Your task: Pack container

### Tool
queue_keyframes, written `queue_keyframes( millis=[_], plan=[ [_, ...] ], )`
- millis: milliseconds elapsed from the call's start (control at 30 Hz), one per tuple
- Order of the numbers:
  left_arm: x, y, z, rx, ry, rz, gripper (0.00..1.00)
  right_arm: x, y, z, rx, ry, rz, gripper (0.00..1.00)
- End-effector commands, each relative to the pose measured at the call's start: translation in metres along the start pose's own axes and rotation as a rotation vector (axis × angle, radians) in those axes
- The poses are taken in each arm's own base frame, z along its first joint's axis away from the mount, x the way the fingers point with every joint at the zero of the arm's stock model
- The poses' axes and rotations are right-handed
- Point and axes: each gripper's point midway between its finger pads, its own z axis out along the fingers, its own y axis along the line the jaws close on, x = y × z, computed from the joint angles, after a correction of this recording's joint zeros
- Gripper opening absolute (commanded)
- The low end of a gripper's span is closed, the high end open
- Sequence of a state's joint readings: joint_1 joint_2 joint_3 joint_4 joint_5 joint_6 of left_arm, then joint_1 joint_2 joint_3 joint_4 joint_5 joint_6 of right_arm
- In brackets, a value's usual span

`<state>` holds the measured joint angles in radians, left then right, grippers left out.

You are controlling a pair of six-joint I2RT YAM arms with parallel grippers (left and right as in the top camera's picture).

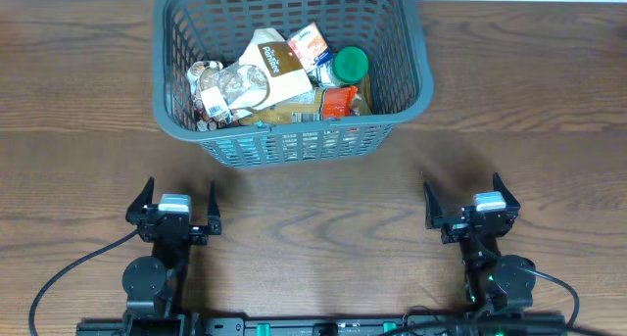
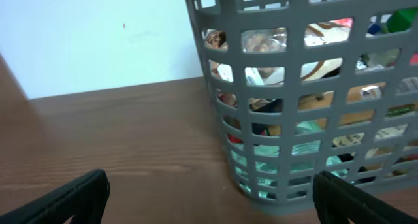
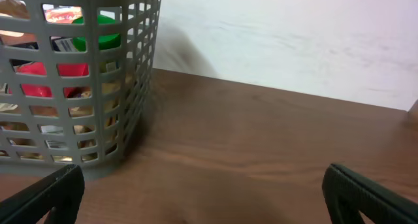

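Ahead of the left pincer and the right pincer, near the far edge of the table, the basket is seen standing upright. It is filled with snack packets and a green-lidded jar. Both pincers are held wide apart and empty, well short of the basket.

Brown wooden table, the grey-blue container upright toward its far edge
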<state>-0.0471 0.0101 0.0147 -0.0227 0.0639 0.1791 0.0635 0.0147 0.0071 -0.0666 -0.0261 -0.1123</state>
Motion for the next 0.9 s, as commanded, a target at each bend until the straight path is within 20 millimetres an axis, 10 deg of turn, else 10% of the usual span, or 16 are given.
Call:
queue_keyframes(
  millis=[0, 867],
  plan=[
    [0.0152, -0.0003, 0.0001, -0.004, 0.051, -0.021, 0.98, 0.0007, 0.0018, -0.0002, -0.006, 0.001, 0.013, 0.99],
    [0.0148, -0.0003, 0.0002, -0.005, 0.050, -0.054, 0.99, 0.0007, 0.0018, -0.0002, -0.006, 0.001, 0.013, 0.99]
  ],
)
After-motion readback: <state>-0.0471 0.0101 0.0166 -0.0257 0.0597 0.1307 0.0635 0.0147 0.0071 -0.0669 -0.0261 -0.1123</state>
